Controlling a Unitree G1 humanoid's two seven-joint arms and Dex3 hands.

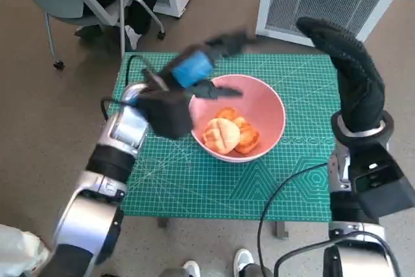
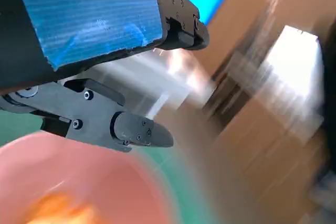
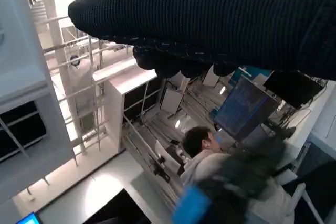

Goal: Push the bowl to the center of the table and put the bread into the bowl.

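Blue-taped left hand (image 1: 185, 85), fingers spread and empty, above pink bowl (image 1: 272, 111) holding bread (image 1: 228, 133) mid-counter (image 1: 194, 186); both steps appear complete, next withdrawal. Right hand (image 1: 350, 72) raised, empty.

Head view steeply down on table (image 1: 194, 186); wrist views close behind hands; left shares bowl (image 1: 272, 111).
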